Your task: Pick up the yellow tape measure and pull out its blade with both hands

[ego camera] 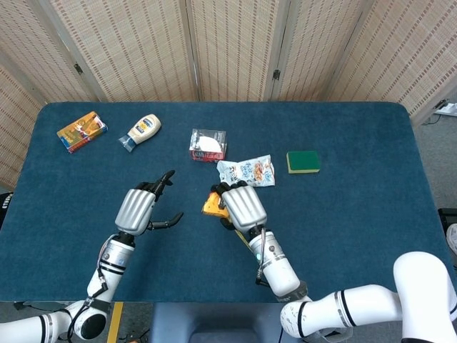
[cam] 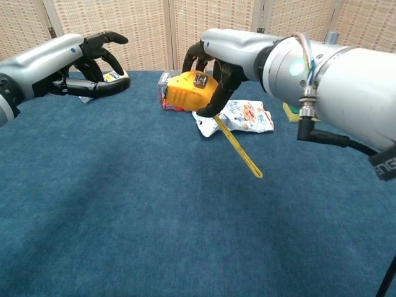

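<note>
My right hand (ego camera: 241, 206) (cam: 213, 59) grips the yellow tape measure (ego camera: 212, 205) (cam: 187, 90) and holds it above the blue table. A short length of yellow blade (cam: 237, 148) hangs down to the right from the case. My left hand (ego camera: 143, 207) (cam: 93, 62) hovers open to the left of the tape measure, fingers spread and apart from it. In the head view my right hand covers part of the case.
Behind the hands lie a crumpled snack bag (ego camera: 247, 171) (cam: 246, 116), a clear box with a red item (ego camera: 208, 144), a green sponge (ego camera: 303, 161), a mayonnaise bottle (ego camera: 141, 131) and an orange carton (ego camera: 81, 131). The table's blue cloth (cam: 154, 235) fills the front.
</note>
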Controlling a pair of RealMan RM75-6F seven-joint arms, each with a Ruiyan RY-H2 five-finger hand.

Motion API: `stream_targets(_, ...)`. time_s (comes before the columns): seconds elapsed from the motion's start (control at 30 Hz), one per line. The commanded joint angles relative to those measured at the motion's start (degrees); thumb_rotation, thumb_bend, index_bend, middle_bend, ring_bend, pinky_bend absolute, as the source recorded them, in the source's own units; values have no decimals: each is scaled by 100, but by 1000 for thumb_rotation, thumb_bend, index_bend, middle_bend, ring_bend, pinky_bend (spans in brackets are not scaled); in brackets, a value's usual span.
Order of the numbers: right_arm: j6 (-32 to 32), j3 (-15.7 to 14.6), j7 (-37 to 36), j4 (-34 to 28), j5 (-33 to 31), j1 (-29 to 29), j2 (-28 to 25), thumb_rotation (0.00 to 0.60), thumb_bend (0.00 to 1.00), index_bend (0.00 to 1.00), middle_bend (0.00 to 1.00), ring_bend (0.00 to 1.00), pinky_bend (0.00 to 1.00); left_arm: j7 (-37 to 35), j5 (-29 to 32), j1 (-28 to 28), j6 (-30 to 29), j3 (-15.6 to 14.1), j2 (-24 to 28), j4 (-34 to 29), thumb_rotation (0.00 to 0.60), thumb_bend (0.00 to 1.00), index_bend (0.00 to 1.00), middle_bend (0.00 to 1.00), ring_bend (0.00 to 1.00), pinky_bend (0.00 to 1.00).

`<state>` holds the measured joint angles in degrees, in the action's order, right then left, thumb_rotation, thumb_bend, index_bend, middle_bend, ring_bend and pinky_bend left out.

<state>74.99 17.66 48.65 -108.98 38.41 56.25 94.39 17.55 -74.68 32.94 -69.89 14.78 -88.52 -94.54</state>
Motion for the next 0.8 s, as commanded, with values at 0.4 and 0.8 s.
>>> stream_targets(0.4,26,282,-64,225,-403,174,270,600,303,466,390,439,277,39,298,36,-22,-37,-154,5,221,275,0,0,0,0)
stream_targets(0.8,-129,384,-155,511,-564,355,461,600,303,466,390,443,277,44,440,180,111,-25,-228,76,222,278,0,0,0,0)
